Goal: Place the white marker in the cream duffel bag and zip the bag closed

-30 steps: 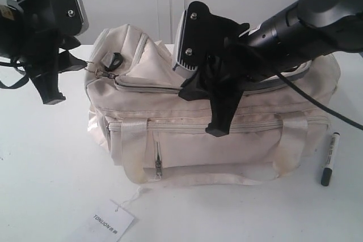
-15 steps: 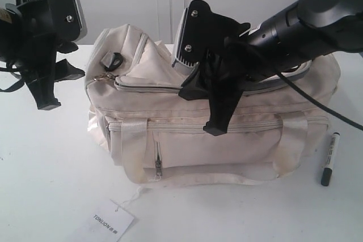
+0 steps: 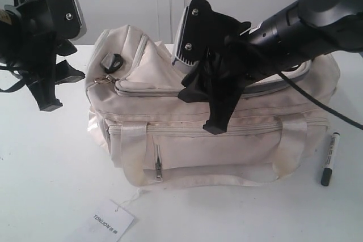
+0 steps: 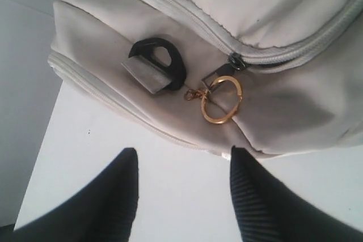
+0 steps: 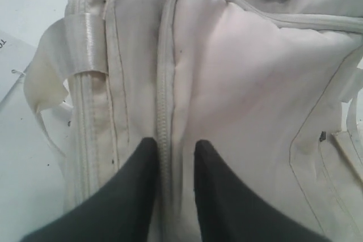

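Two grippers in view. R gripper: jaws a little apart, black fingers straddling the top zip seam of the cream duffel bag, one finger each side of it. Can't tell if the pads press the fabric; nothing lifted. R arm comes in from upper right of the ext. view, reaches across the bag top, fingers angled down toward the bag's front.

L gripper: jaws wide apart, empty, held above the table just off the bag's end, clear of the fabric. Gold ring pull hangs at that end beside a black D-ring.

White marker lies on the table just beside the bag's other end, cap toward the front edge, untouched. Paper tag lies in front of the bag.
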Action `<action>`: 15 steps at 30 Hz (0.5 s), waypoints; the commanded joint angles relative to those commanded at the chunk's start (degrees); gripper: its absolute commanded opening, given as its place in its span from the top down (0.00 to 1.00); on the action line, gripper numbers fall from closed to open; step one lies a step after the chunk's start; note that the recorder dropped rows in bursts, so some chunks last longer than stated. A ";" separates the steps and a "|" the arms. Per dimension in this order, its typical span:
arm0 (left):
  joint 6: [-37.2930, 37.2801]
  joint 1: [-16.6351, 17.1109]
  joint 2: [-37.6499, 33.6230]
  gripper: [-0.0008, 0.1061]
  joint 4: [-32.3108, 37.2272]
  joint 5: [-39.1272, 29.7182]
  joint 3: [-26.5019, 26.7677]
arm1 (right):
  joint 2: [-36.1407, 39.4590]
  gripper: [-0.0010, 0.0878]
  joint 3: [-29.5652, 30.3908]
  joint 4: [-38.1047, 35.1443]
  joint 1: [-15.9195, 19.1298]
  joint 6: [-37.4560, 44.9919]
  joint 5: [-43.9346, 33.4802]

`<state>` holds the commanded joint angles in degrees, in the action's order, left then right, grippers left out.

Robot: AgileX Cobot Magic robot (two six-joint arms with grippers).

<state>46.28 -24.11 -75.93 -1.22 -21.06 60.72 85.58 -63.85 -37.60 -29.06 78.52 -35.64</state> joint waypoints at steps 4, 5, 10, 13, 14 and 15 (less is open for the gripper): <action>0.12 0.00 0.00 0.49 -0.52 0.00 0.00 | 0.00 0.55 -0.36 0.00 0.00 -8.83 0.37; 0.12 0.00 0.00 0.49 -0.52 0.00 0.00 | -0.13 0.55 -0.52 0.15 0.00 -11.16 0.50; 0.12 0.00 0.00 0.49 -1.96 0.00 0.00 | -2.25 0.55 -1.95 3.20 0.00 -21.66 0.59; 0.12 0.00 0.00 0.49 -3.28 0.00 0.00 | -3.53 0.55 -3.02 6.80 0.86 -28.63 -0.71; 0.12 0.00 0.00 0.49 -3.66 0.00 0.00 | -3.85 0.56 -3.42 8.29 1.19 -30.87 -1.43; 0.12 0.00 0.00 0.49 -4.20 0.11 0.00 | -4.10 0.57 -3.83 10.11 1.73 -33.11 -2.65</action>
<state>46.40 -24.11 -75.93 -5.42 -20.95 60.72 81.48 -67.68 -27.50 -27.32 45.41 -38.29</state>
